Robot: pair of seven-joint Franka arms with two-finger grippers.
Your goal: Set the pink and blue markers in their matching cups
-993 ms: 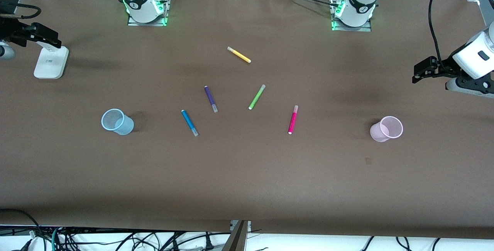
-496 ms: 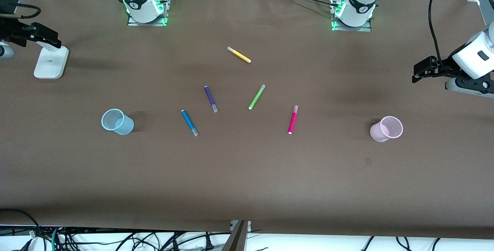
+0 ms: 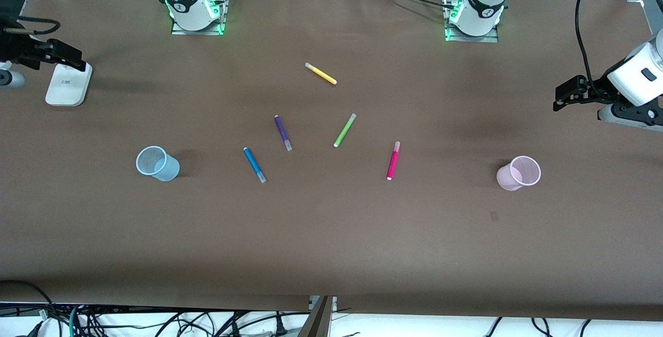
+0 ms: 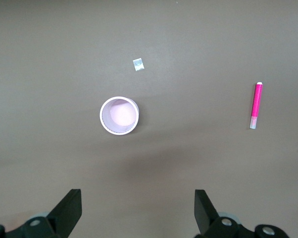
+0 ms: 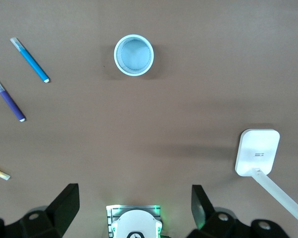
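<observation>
The blue marker (image 3: 254, 164) and the pink marker (image 3: 392, 160) lie flat mid-table. The pale blue cup (image 3: 157, 163) stands toward the right arm's end, and the pale pink cup (image 3: 519, 173) toward the left arm's end. My left gripper (image 3: 559, 98) hangs open and empty high over the table's end by the pink cup. Its wrist view shows the pink cup (image 4: 119, 115), the pink marker (image 4: 257, 104) and the open gripper (image 4: 138, 208). My right gripper (image 3: 72, 57) is open and empty over the other end. Its wrist view shows the blue cup (image 5: 133, 55), the blue marker (image 5: 30, 60) and the open gripper (image 5: 134, 203).
A purple pen (image 3: 283, 132), a lime green pen (image 3: 344, 130) and a yellow pen (image 3: 320, 73) lie between the markers and the arm bases. A white stand (image 3: 67, 86) sits under the right gripper. A small scrap (image 3: 494, 216) lies near the pink cup.
My right gripper has shifted slightly over the white stand. The left arm, markers and cups have not moved.
</observation>
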